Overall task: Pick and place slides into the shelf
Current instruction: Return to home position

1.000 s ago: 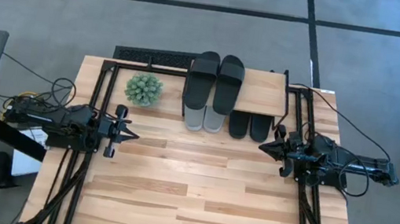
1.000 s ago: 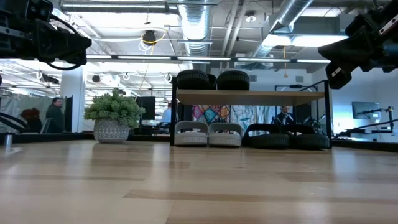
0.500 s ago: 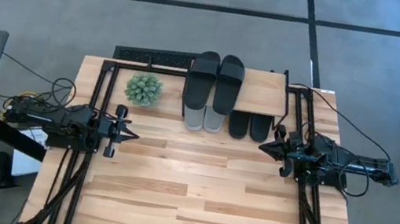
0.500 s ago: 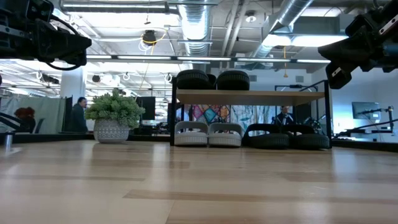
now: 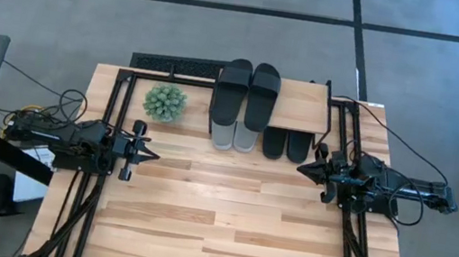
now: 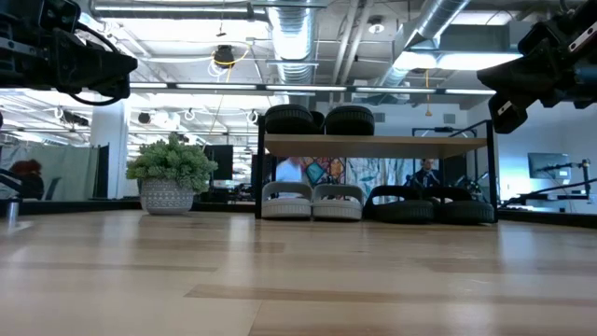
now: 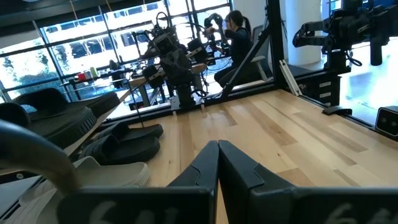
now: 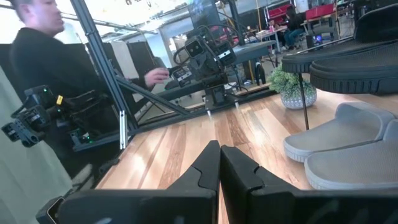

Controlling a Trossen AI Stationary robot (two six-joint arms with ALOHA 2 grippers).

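While both arms are being held at the side edges of the table point(image 5: 224, 228), the left gripper point(image 5: 151, 155) is being kept shut with nothing between its fingers point(image 7: 193, 174), and the right gripper point(image 5: 302, 168) is being kept closed and empty, its fingertips point(image 8: 242, 171) touching. The shelf point(image 5: 301, 107) is being seen at the table's far edge, apart from both grippers. One black pair of slides point(image 5: 249, 86) is being carried on its top board, toward the left end; the grey pair point(image 6: 312, 201) is being sheltered beneath that pair, and the other black pair point(image 6: 431, 205) is being kept just right of it. A potted plant point(image 5: 165, 102) is being left standing near the shelf's left side.
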